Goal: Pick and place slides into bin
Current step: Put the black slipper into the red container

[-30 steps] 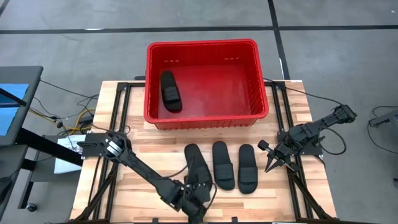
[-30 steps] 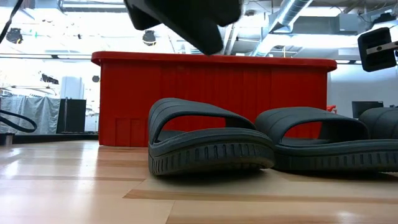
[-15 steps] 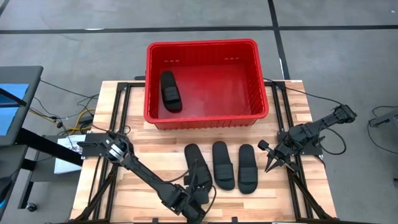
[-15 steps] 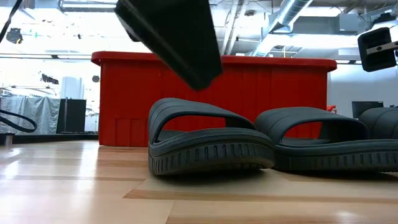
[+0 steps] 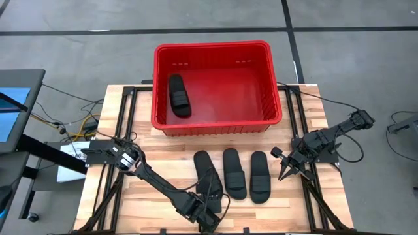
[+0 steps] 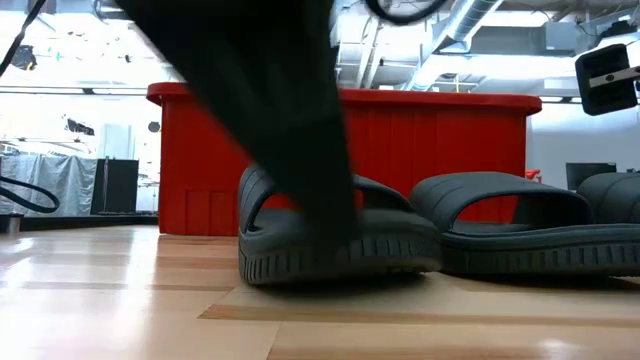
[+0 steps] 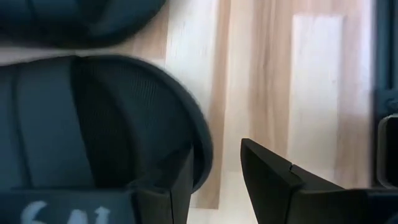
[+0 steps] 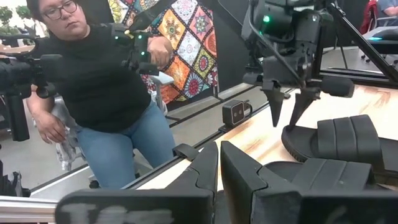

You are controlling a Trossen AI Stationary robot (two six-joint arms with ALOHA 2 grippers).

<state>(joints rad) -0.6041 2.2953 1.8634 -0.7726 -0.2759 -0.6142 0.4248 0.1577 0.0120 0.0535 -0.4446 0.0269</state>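
Note:
The red bin [image 5: 212, 46] stands at the table's far side, with one black slide [image 5: 179, 96] lying flat on its floor at the left. Three black slides lie soles down, side by side, on the near part of the table: left [image 5: 204, 168], middle [image 5: 234, 173] and right [image 5: 260, 176]. My left gripper [image 5: 209, 210] is open and points down at the left slide's near end [image 7: 93, 124]. One finger is over the footbed and one is outside the rim. My right gripper [image 5: 286, 170] waits shut by the table's right edge. My left gripper [image 7: 216, 148] stands from above astride the rim [image 7: 200, 155] at the left slide's near end. One finger [image 7: 180, 186] is over the footbed and the other [image 7: 273, 180] is over bare wood. I cannot tell whether either finger touches the slide, which lies flat on the table.
A person [image 8: 93, 81] in a black top stands at the table's near side, holding handles. Bare wood lies to the left of the slides [image 5: 144, 196]. The bin's tall near wall [image 6: 430, 140] stands just behind the slides.
My left gripper has come down from above the table onto the near end of the left slide, staying open. The slides have not moved.

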